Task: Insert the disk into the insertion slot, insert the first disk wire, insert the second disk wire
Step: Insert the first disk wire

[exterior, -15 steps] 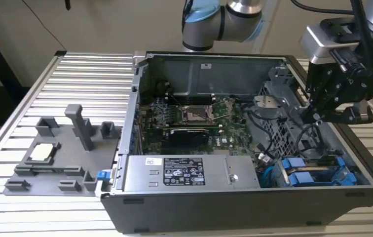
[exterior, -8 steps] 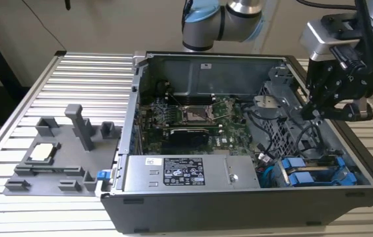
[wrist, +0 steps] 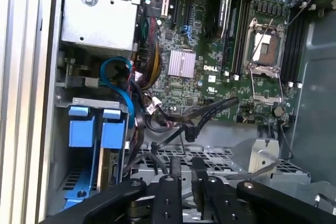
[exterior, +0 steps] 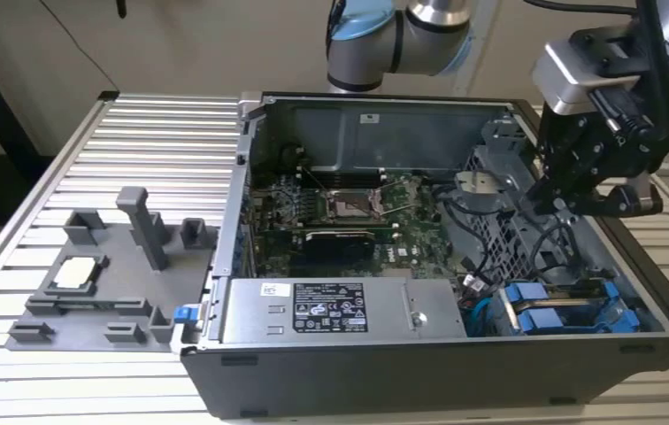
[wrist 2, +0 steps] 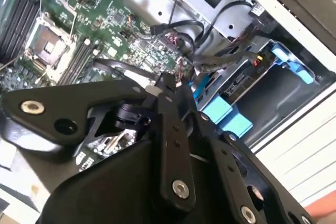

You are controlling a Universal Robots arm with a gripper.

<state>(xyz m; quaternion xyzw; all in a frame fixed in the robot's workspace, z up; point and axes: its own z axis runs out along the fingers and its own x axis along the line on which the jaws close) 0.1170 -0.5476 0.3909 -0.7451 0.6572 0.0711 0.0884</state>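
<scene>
Gripper [wrist: 187, 165], black, jaws drawn nearly together, nothing seen between them; hangs inside the open computer case [exterior: 311, 390], at its 3 o'clock in the exterior view. Disk [exterior: 545, 319], blue-framed, seated in the insertion slot [wrist: 92, 103] at the case's 4 o'clock. Black cables [wrist: 205, 114], loose, just ahead of the gripper. Case stands on ribbed worktop [exterior: 134, 142]

The light is bright and even. The bench [exterior: 146, 133] shines at ten o'clock; the computer case [exterior: 429, 376] is well lit inside.
</scene>
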